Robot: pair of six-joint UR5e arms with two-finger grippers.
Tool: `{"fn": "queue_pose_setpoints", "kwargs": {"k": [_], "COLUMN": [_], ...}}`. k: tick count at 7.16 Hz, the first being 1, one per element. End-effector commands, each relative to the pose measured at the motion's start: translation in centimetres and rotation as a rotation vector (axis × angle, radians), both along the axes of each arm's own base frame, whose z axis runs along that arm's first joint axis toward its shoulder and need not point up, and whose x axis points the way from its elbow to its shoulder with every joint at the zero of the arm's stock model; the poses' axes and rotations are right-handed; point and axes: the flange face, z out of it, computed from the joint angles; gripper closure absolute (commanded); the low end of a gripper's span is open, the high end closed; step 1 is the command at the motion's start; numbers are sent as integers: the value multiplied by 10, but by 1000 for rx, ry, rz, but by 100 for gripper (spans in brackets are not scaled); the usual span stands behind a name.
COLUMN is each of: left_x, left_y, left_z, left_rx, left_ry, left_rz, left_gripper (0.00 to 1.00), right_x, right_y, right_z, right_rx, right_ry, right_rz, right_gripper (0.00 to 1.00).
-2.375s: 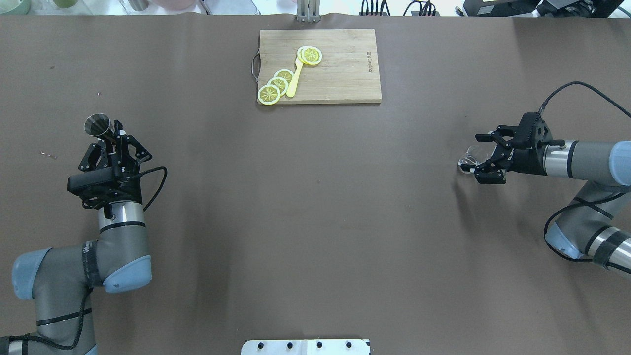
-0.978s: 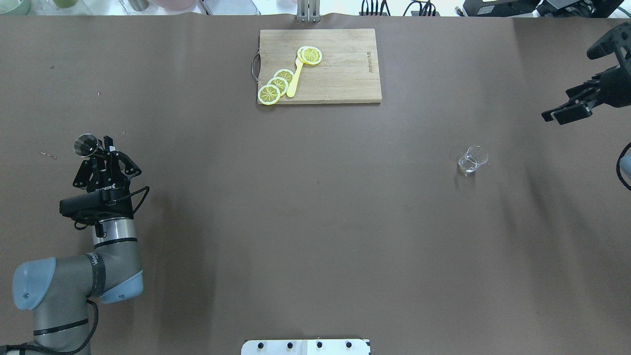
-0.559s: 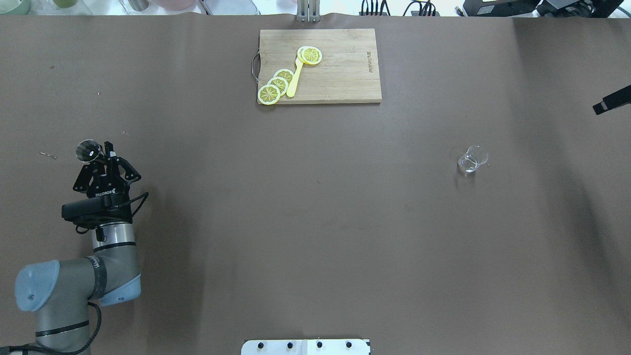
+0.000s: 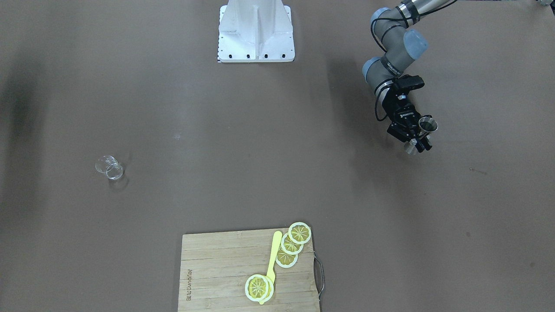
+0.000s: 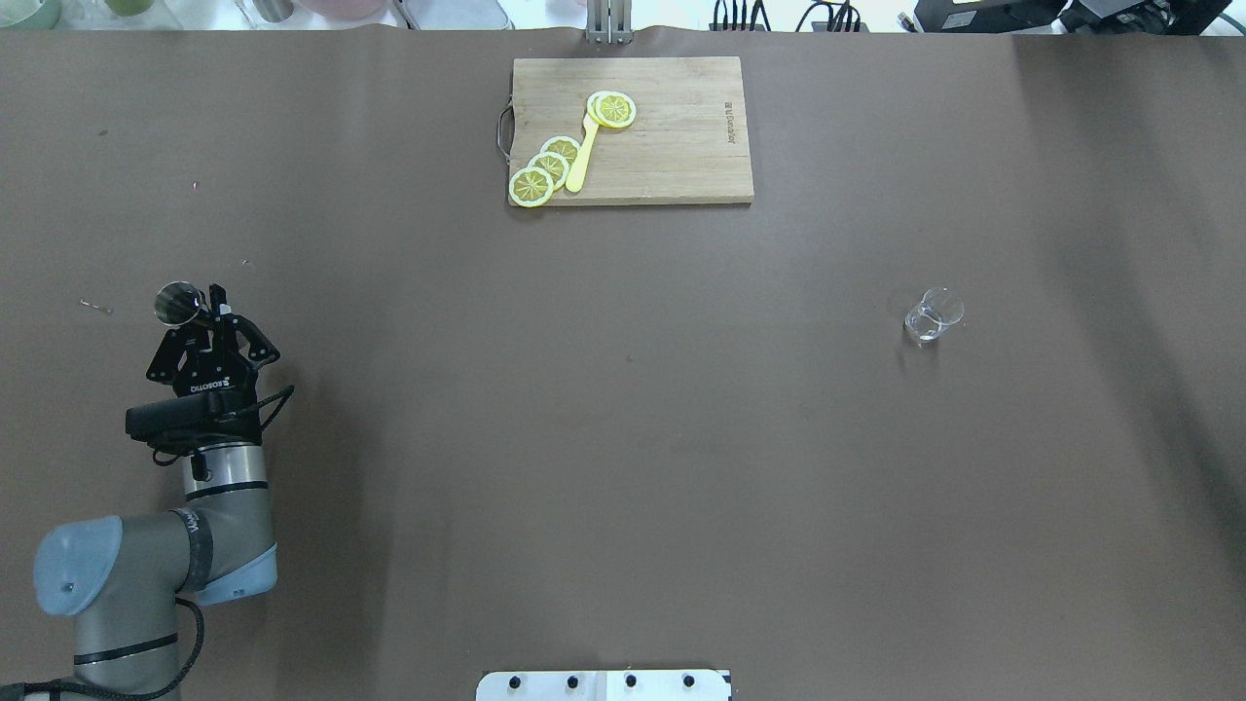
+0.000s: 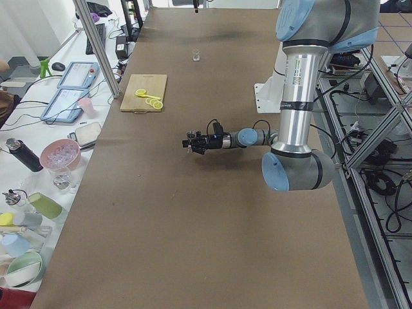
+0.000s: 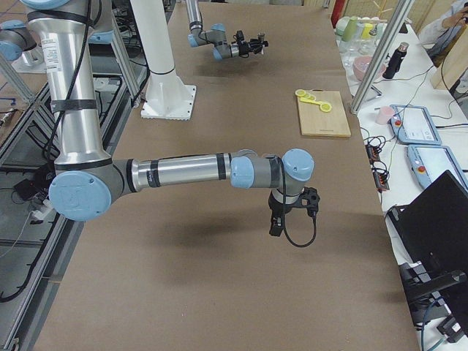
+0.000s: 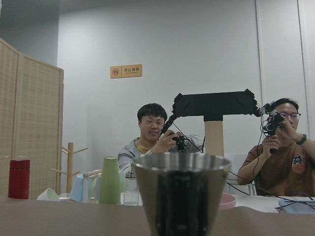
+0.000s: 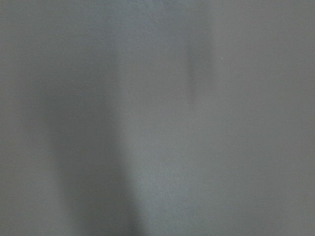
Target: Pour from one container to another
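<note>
Your left jaws were clamped tight on the waist of a shiny, cone-shaped steel cup (image 5: 177, 303), which was held mouth-up at the left side of the matte brown desk (image 5: 623, 438). The small clear glass (image 5: 933, 313) sat alone on the desk, well apart to the right. Your right jaws showed only in the side cameras, and they were wide open.

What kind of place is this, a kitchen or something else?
Most likely a robotics lab, not a kitchen: a robot arm works at the covered table, operators hold controllers, and tablets lie beside the table.
</note>
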Motion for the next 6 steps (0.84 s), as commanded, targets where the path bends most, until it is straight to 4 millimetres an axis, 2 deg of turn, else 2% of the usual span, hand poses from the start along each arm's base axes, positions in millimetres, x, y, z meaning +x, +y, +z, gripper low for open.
{"fn": "queue_pose_setpoints", "kwargs": {"k": [1, 3, 4, 6], "left_x": [-1, 16, 21, 25], "left_y": [-4, -9, -11, -22], "left_z": [1, -27, -34, -52], "left_rx": [-2, 6, 6, 11], "left_ry": [-2, 28, 26, 44], "left_rz": [-8, -9, -9, -25], "left_gripper": [100, 100, 100, 100], "right_x": [14, 27, 28, 39], "right_y": [18, 23, 24, 28], "right_z": [15, 19, 22, 14], "right_rx": [-45, -51, -55, -38], "right_ry": [10, 10, 15, 15], "right_rz": [23, 45, 45, 66], "right_gripper": [0, 0, 0, 0]}}
